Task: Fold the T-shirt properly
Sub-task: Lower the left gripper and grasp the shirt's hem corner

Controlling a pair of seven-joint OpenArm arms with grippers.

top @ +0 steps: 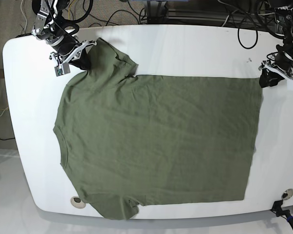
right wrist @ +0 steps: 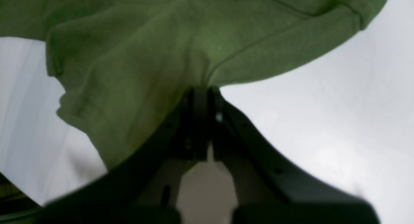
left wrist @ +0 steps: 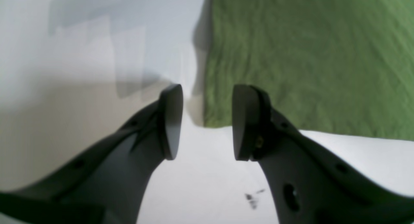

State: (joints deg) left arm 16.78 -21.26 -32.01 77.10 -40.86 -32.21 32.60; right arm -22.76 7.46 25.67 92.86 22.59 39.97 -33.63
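The green T-shirt [top: 156,146] is lying spread out flat on the white surface [top: 195,53]. The right hand [right wrist: 202,94] is pinching the shirt by its sleeve. The left hand [left wrist: 207,120] is partly open, holding nothing, beside the shirt's bottom corner.

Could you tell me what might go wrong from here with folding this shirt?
The left gripper is open beside the T-shirt hem corner, not on it; closing now could miss the cloth. The right gripper pinches only a little fabric near the sleeve, so it may slip or bunch when lifted.
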